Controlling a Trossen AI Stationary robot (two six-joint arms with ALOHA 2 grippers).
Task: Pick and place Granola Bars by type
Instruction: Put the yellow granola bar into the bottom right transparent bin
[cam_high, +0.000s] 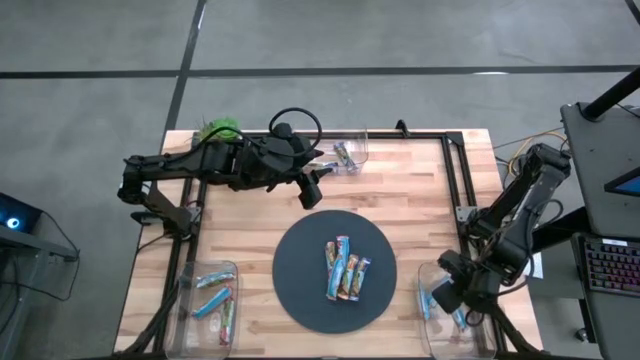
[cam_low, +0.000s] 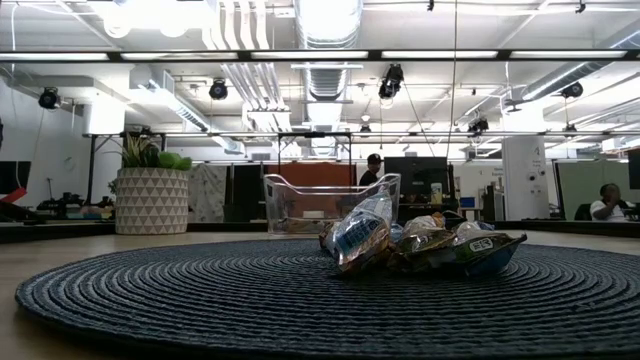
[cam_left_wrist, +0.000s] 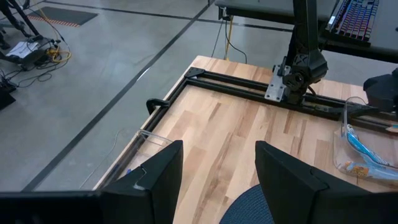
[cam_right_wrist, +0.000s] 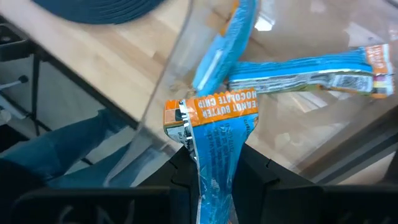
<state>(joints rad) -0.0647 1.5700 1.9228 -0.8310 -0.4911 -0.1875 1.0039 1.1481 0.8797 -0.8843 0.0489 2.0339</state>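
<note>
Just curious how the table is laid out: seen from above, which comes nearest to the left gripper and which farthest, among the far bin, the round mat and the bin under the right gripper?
From the left gripper:
1. Far bin, beside it.
2. Round mat, table centre.
3. Near right bin, under the right gripper.

Left gripper (cam_left_wrist: 219, 180) is seen spread apart above the wooden table (cam_left_wrist: 236, 130); a clear bin (cam_left_wrist: 364, 146) holding blue-wrapped granola bars (cam_left_wrist: 359, 142) is seen beyond.

An open-plan office or lab: bare ceiling ducts (cam_low: 325, 40) and strip lights overhead, a grey concrete floor (cam_high: 400, 35), a keyboard (cam_high: 610, 268) beside the wooden surface (cam_high: 400, 190), a potted plant (cam_low: 152, 190), and a person seated (cam_low: 607, 204) at distant desks.
</note>
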